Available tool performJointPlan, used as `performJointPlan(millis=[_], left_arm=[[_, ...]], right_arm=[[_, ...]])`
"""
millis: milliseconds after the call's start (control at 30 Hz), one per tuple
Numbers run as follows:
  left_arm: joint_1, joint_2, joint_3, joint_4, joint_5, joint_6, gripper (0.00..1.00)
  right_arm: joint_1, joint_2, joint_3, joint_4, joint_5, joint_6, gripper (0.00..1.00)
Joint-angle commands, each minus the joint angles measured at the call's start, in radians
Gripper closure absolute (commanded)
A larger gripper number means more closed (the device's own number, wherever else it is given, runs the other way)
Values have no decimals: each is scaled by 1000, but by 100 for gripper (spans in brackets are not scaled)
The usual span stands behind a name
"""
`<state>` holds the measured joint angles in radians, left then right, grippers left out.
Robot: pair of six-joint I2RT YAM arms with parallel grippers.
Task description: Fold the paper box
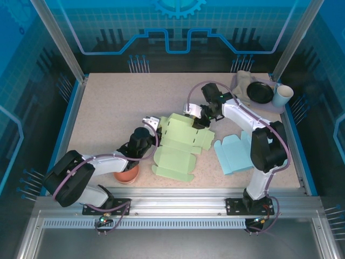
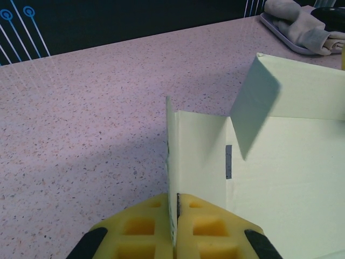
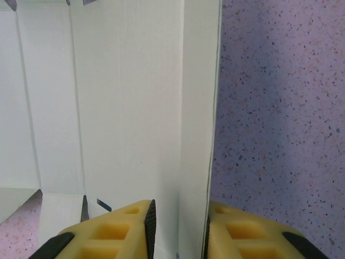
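Two tools work the paper box (image 1: 178,145) mid-tabletop (image 1: 108,108). The left tool (image 2: 175,216) is clamped on an upright flap (image 2: 171,151). The right tool (image 3: 178,221) has its jaws apart astride an edge strip (image 3: 197,108). I judge we're raising walls; next I'd pinch and fold inward.

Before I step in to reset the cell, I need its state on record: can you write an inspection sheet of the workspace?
Surface: speckled beige tabletop, no damage seen.
Job's things: light green paper box, partly folded, centre.
Clutter: flat light blue paper blank to its right; terracotta bowl by the left arm; grey tray far right holding a beige cloth, black round dish and light blue cup.
Grippers: left gripper shut on an upright wall of the green box; right gripper open, jaws astride a flap.
Cables: purple cables looped along both arms.
Surroundings: blue-lit enclosure panels; aluminium rail along the near edge.
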<state>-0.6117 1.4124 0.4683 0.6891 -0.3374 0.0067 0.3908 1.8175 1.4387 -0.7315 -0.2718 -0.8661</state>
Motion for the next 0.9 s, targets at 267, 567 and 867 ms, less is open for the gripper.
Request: performJointPlan(millis=[267, 567, 867], left_arm=[[-7, -3, 27, -22, -79, -24, 100], [59, -131, 126, -335, -114, -343, 100], [79, -341, 337, -711, 94, -620, 84]], right_arm=[[-4, -14, 15, -28, 61, 1, 95], [35, -55, 0, -2, 147, 3, 100], [43, -48, 23, -11, 166, 27, 100]])
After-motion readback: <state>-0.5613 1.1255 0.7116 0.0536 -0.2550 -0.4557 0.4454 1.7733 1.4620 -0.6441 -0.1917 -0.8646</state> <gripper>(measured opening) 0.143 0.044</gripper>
